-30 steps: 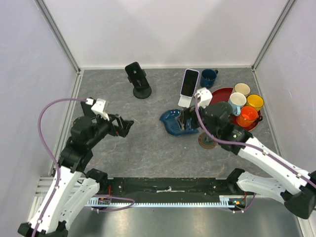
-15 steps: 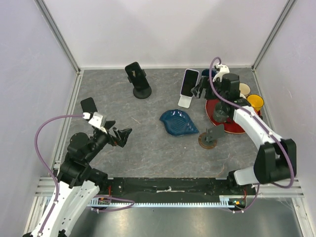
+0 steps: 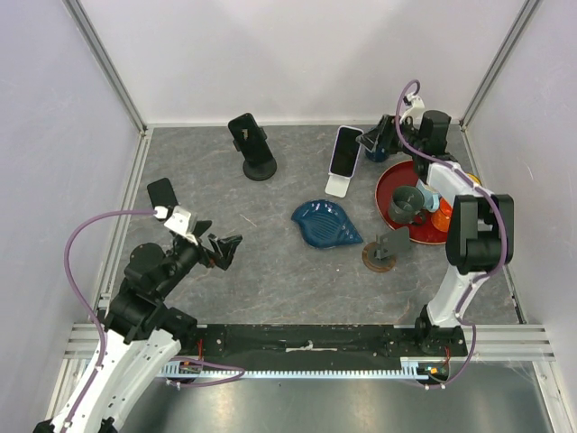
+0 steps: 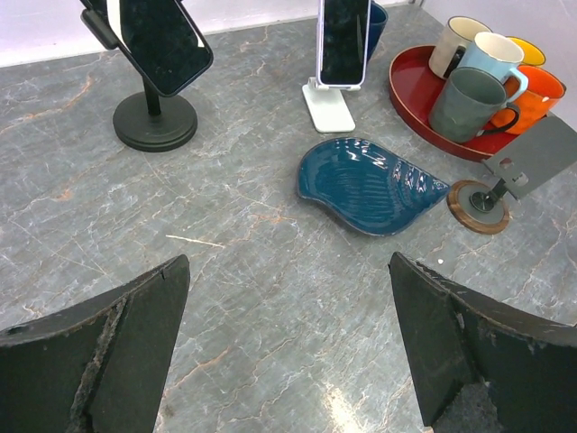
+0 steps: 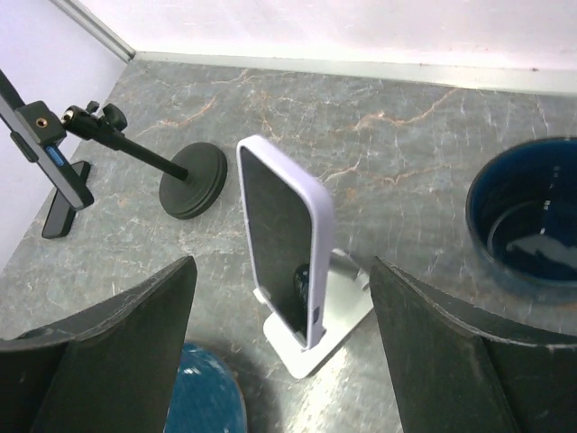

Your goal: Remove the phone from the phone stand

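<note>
A phone (image 3: 346, 149) in a pale lilac case leans upright on a white stand (image 3: 336, 186) at the back of the table. My right gripper (image 3: 372, 144) hovers just to its right and is open. In the right wrist view the phone (image 5: 287, 236) stands between the two wide-apart fingers, clear of both, with the stand's base (image 5: 326, 347) below it and the right gripper (image 5: 281, 266) empty. My left gripper (image 3: 225, 245) is open and empty over bare table at the front left, as the left wrist view shows of the left gripper (image 4: 288, 262).
A second dark phone (image 3: 245, 133) sits on a black round-based stand (image 3: 260, 169) at the back left. A blue leaf-shaped dish (image 3: 326, 224) lies mid-table. A red tray (image 3: 382, 191) holds several mugs. A dark blue mug (image 5: 527, 216) and a small wooden-based stand (image 3: 380, 252) are nearby.
My right arm has swung from above the blue dish to the back right, ending beside the lilac phone, its jaws slightly narrower. The left arm drew back early on, then stayed still.
</note>
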Controlling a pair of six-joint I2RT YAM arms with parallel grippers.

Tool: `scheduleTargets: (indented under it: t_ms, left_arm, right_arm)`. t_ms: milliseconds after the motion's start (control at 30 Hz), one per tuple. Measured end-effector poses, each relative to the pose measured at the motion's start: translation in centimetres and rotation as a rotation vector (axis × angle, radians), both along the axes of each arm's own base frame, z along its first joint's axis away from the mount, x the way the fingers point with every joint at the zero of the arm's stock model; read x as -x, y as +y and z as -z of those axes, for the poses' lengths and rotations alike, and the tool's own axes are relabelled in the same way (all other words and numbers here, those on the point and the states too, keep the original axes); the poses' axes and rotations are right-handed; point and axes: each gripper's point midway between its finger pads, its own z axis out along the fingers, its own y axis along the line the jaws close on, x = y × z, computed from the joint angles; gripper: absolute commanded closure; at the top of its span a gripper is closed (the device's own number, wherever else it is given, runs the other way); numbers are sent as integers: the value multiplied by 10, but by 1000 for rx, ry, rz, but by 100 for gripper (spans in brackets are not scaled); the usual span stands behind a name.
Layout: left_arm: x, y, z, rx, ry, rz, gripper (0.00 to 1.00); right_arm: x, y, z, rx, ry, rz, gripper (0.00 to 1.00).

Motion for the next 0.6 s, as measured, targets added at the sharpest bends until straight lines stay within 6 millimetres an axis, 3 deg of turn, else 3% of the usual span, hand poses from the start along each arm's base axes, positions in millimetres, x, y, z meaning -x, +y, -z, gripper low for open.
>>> scheduleTargets:
  t_ms: [300,433,600]
  left_arm:
    - [-8,-4,13,-35,47,2,2]
    - [-12,-5,21,-54,75,-2,2]
    - [-15,-5,25,-64,93,-4,3]
  right_arm:
    - [-38,-5,41,-28,3,-96,18]
    - [-39,2,54,-69,4,-156,23]
    - [-39,14,53,-136,-24,-235,29]
